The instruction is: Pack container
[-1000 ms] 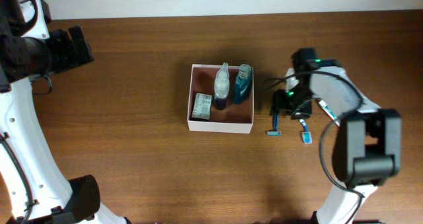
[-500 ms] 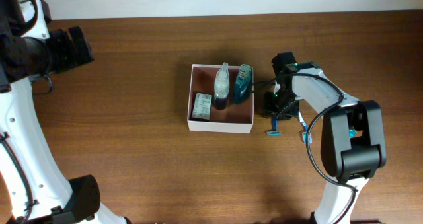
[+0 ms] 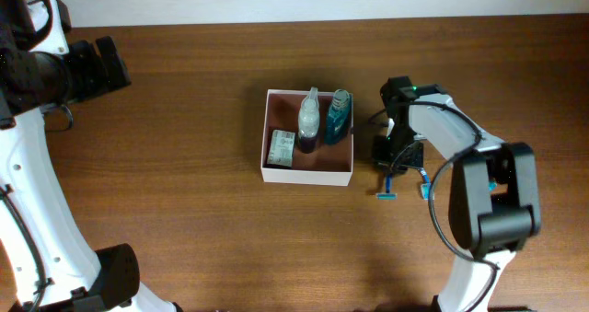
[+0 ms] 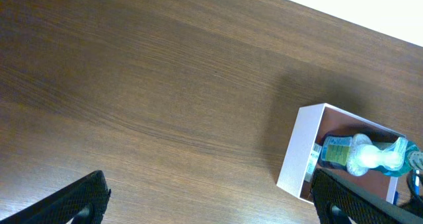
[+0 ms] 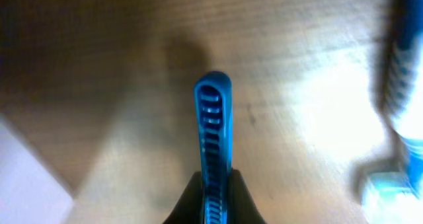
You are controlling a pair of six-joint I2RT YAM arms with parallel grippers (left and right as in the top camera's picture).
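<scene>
- One white container (image 3: 307, 175) sits mid-table, open side up. Inside it are a green-and-white packet (image 3: 282, 149) on the left, a clear bottle (image 3: 308, 121) in the middle and a blue bottle (image 3: 338, 116) on the right.
- Only the overhead view shows all three of these clearly. The left wrist view catches the box from the side, with its lower right part hidden behind the gripper finger.
- The print on the packet and the bottle labels is too small to read.
- Just right of the container, the right gripper (image 3: 390, 157) pinches a blue razor (image 3: 386, 194). The right wrist view shows its jaws closed on the ribbed handle, a detail that is hidden from above.
- A second razor lies on the table (image 3: 184, 183) beside the first. It is blurred in the right wrist view.
- The left gripper (image 4: 208, 184) is well away at the far left, with its jaws spread wide and holding nothing.
</scene>
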